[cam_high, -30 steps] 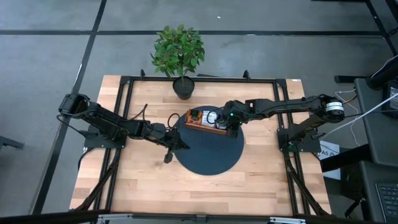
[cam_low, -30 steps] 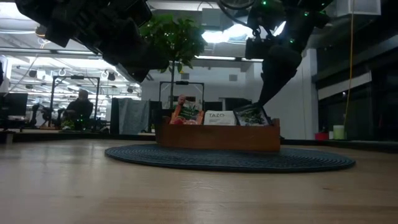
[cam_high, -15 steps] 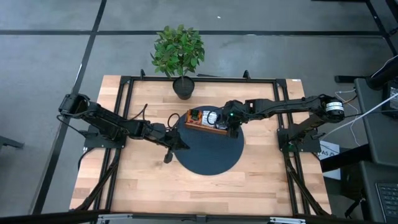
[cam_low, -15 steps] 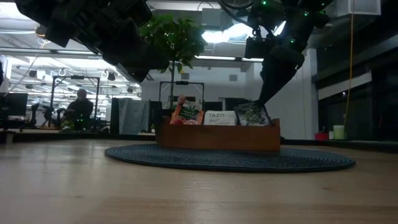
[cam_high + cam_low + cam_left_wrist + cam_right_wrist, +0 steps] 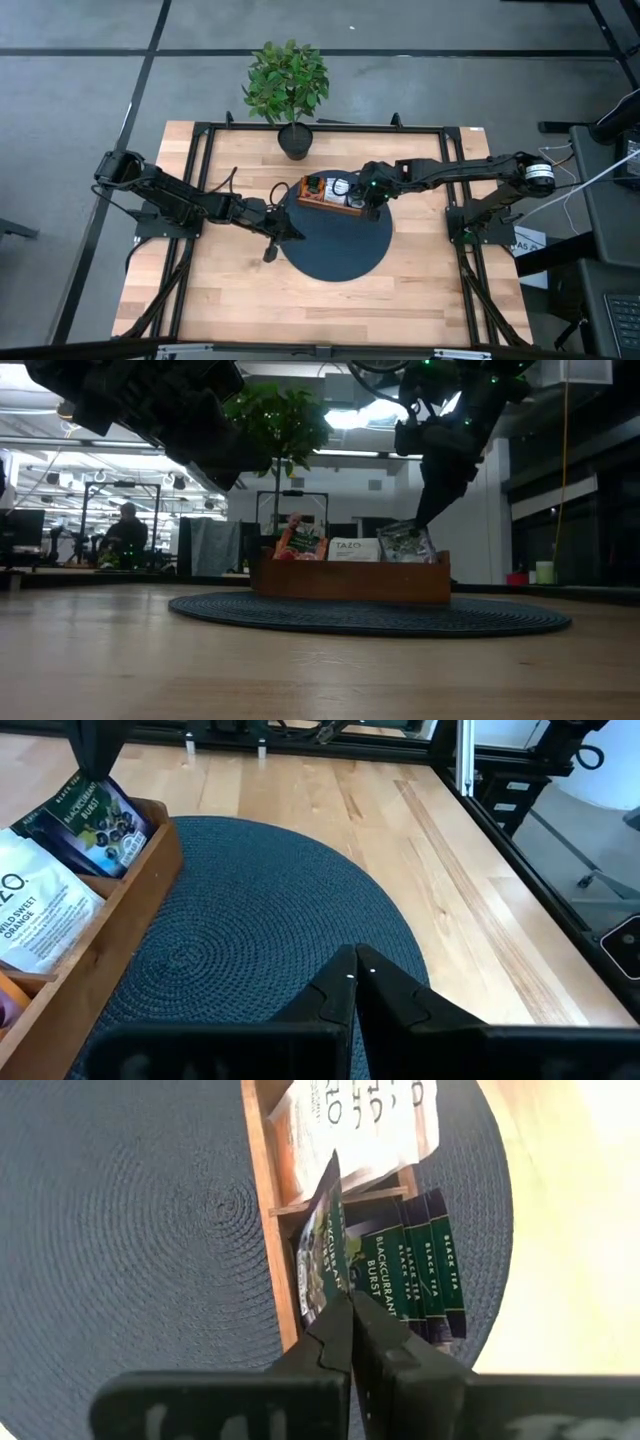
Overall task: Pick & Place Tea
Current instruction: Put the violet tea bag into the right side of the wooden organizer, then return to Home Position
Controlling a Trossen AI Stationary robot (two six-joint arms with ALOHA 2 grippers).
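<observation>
My right fingers point(image 5: 349, 1302) pinch a dark sachet point(image 5: 322, 1250) above the tray point(image 5: 268, 1210); I'd lift straight, slowly; left fingers point(image 5: 356, 960) pressed together, idle.

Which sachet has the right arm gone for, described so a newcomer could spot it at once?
Find the round dark mat, then the wooden tray on it. In the tray's end compartment nearest the right arm stand dark green sachets. The one meant is the Blackcurrant Burst sachet: it alone is pinched by the right gripper, its jaws shut on its edge.
</observation>
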